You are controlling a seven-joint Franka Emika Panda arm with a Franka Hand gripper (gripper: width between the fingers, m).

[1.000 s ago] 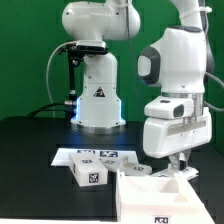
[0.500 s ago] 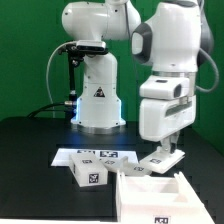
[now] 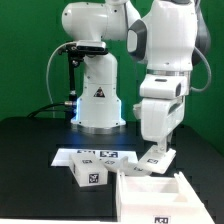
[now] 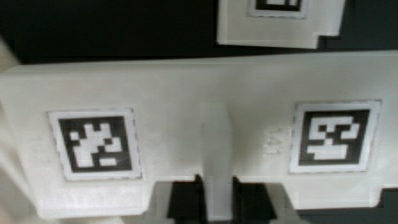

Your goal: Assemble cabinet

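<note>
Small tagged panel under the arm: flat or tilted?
Tilted: the small flat white tagged panel slants in the gripper, one edge raised.

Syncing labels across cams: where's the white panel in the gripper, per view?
Exterior view: white panel hangs tilted from the gripper, toward the exterior view's right, just above the cabinet.
Wrist view: white panel fills most of the picture, with two tags facing the camera.
Shared landmark: the gripper pinching the panel's edge.
</note>
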